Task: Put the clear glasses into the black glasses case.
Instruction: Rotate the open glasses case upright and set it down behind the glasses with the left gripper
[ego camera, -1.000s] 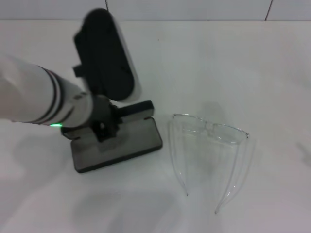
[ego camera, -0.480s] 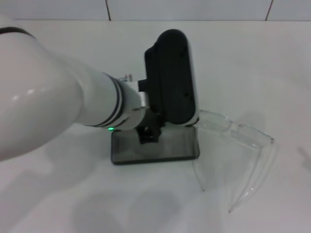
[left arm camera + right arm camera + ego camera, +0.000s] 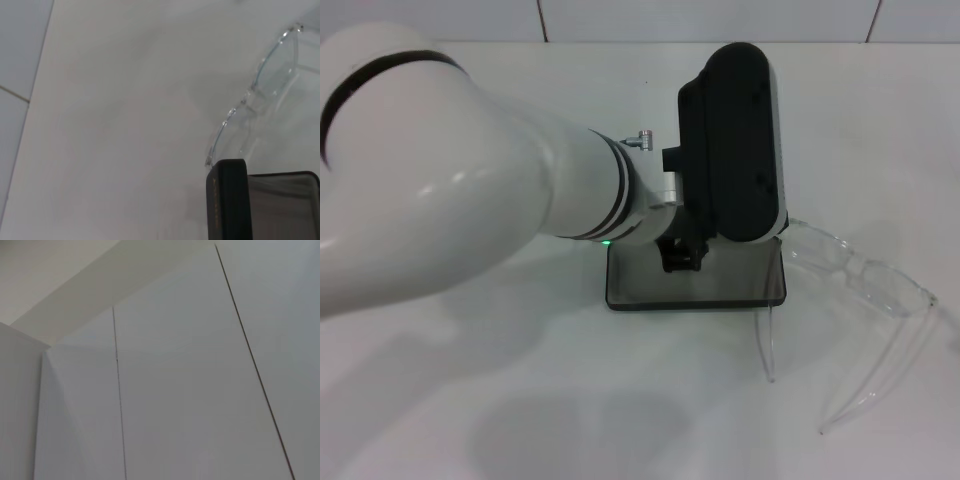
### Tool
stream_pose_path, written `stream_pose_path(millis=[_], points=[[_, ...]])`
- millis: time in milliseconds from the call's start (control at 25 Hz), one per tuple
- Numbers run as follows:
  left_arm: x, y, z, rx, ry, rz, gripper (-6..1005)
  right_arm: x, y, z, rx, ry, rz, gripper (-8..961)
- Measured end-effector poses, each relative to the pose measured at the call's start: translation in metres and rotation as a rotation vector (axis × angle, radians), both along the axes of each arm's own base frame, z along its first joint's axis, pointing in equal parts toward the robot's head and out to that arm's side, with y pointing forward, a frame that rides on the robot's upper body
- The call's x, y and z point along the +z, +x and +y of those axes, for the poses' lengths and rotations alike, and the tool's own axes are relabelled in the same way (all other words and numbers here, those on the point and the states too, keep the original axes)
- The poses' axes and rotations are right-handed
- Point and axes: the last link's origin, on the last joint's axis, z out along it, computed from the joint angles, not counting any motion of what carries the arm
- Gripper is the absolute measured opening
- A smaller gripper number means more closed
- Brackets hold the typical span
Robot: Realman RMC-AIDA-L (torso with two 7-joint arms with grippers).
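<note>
- The clear glasses [image 3: 860,300] lie on the white table [image 3: 880,120], just to the right of the black glasses case [image 3: 695,278]. One end of the front touches, or nearly touches, the case's right edge.
- The glasses are not in the case yet, so the main job is not done.
- The case is open. Its lid stands up behind the tray, so I think the tray is ready to take the glasses.
- The left gripper [image 3: 680,250] is at the back of the case, by the hinge. It seems to grip the case there, but I cannot tell if its jaws are apart or together.
- The right gripper is not seen.
- The glasses are see-through plastic, thin and curved, with two long thin arms pointing to the front of the table.
- The case is dull black, boxy with round corners, grey inside.
</note>
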Motion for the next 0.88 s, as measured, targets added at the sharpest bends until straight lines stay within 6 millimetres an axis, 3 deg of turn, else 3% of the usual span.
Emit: stream_pose_path(millis=[680,880], points=[[-0.0029,-0.0073,0.0020,0.034,-0.004,0.006,307,0.0005,0.0026,-0.0046,-0.019,0.008,0.008,863],[-0.0018,-0.0046,-0.0007,0.027,-0.012,0.003,488,0.0000,0.0024,-0.0047,-0.019,0.008,0.010,862]])
